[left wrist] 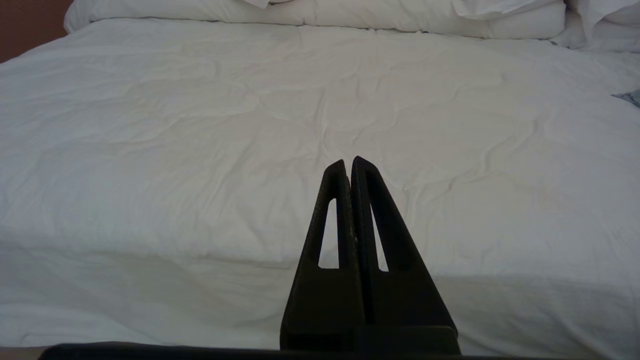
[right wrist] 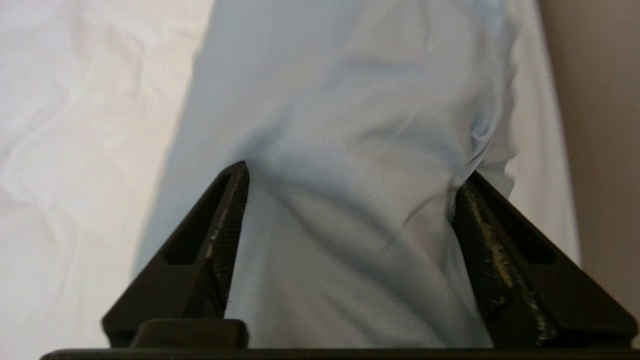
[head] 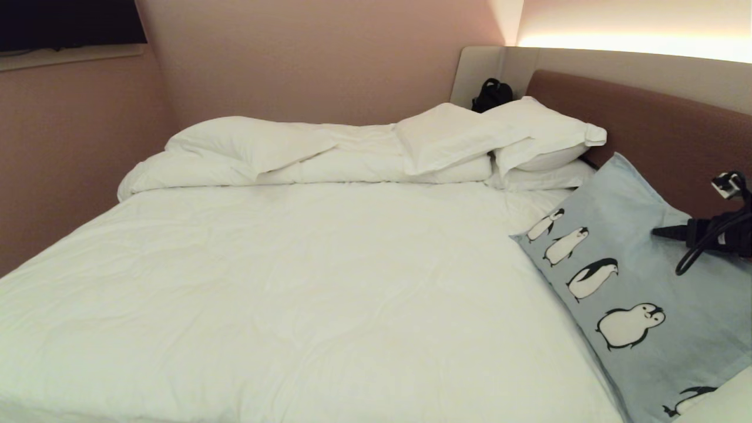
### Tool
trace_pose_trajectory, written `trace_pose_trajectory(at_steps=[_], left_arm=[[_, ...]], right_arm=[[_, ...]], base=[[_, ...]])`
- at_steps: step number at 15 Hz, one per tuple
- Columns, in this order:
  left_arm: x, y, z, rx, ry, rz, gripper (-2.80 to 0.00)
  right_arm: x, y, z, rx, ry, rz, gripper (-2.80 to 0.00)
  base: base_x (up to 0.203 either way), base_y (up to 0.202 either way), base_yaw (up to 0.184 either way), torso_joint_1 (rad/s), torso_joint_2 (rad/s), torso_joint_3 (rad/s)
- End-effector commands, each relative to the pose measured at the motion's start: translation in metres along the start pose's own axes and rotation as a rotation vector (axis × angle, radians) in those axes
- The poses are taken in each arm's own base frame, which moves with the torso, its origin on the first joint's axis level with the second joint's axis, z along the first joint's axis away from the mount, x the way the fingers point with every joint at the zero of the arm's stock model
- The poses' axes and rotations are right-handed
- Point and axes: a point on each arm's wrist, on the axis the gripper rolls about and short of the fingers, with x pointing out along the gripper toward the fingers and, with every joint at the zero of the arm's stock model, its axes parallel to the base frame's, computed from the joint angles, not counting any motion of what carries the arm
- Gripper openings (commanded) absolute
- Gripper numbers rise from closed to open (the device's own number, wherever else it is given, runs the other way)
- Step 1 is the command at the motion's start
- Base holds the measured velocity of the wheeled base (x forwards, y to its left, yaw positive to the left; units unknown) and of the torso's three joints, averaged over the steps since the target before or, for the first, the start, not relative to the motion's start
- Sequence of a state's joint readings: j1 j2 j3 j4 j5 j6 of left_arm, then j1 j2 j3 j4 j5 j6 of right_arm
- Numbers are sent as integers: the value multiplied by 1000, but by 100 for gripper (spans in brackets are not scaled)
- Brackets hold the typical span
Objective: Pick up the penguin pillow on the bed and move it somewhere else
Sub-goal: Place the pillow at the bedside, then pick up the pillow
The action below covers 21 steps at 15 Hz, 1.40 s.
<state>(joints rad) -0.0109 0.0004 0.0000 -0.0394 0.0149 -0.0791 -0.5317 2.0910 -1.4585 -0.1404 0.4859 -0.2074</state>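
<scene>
The penguin pillow (head: 623, 276), light blue-grey with a row of black-and-white penguins, lies at the right side of the bed (head: 294, 282), its far edge propped against the brown headboard (head: 646, 123). My right gripper (head: 662, 232) comes in from the right edge, just over the pillow's upper part. In the right wrist view the right gripper (right wrist: 355, 170) is open, its jaws wide apart, with rumpled pillow (right wrist: 350, 125) cloth bulging between them. My left gripper (left wrist: 350, 161) is shut and empty, parked low in front of the bed's (left wrist: 200, 125) white sheet.
Several white pillows (head: 540, 132) and a bunched white duvet (head: 264, 153) line the far side of the bed. A black bag (head: 492, 94) sits in the corner behind them. Pink walls close in at the left and back.
</scene>
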Motion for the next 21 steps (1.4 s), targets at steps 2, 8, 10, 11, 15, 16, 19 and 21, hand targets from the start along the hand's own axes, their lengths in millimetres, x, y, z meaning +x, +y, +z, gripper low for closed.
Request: trace_pose_trajectory(at_steps=[2, 8, 10, 11, 15, 16, 19, 21], left_arm=[[0, 0, 0, -1, -1, 0, -280], [0, 0, 0, -1, -1, 0, -280], [0, 0, 0, -1, -1, 0, -280], [0, 0, 0, 0, -1, 0, -280], [0, 0, 0, -1, -1, 0, -280], [0, 0, 0, -1, -1, 0, -280], [0, 0, 0, -1, -1, 0, -280], [0, 0, 0, -1, -1, 0, -280]], right_arm=[[-28, 6, 24, -35, -70, -15, 0], [-45, 13, 36, -45, -105, -19, 0], [-45, 13, 35, -44, -100, -19, 0], [-44, 13, 32, -39, -92, -15, 0], [-35, 16, 5, 6, -18, 12, 0], [-32, 16, -2, 19, 4, 27, 0], [-28, 19, -14, 40, 43, 36, -280], [-32, 21, -14, 118, 46, 31, -280]], base=[[0, 0, 0, 0, 0, 0], [0, 0, 0, 0, 0, 0], [0, 0, 0, 0, 0, 0], [0, 0, 0, 0, 0, 0], [0, 0, 0, 0, 0, 0], [0, 0, 0, 0, 0, 0], [0, 0, 0, 0, 0, 0], [0, 0, 0, 0, 0, 0]])
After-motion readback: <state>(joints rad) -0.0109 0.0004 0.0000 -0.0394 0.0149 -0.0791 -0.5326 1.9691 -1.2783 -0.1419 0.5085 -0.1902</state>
